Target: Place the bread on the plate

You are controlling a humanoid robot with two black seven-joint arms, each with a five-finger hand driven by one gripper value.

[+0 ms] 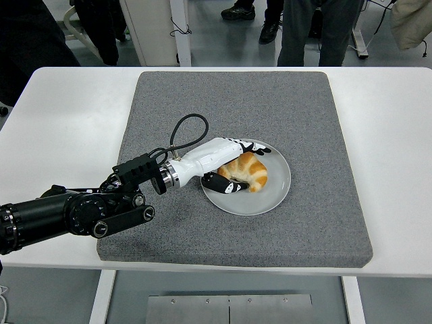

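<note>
A golden croissant (251,173) lies on the round white plate (278,194), which sits on the grey mat (297,115). My left hand (248,169), white with black fingertips, reaches in from the left over the plate's left half. Its fingers (259,149) stretch out straight along the far side of the croissant, and the thumb (228,185) lies on the near side. The hand looks open around the bread, loosely touching it at most. The right arm is out of view.
The mat covers most of the white table (61,121). A black cable (185,128) loops up from my left wrist. Several people's legs (307,27) stand beyond the table's far edge.
</note>
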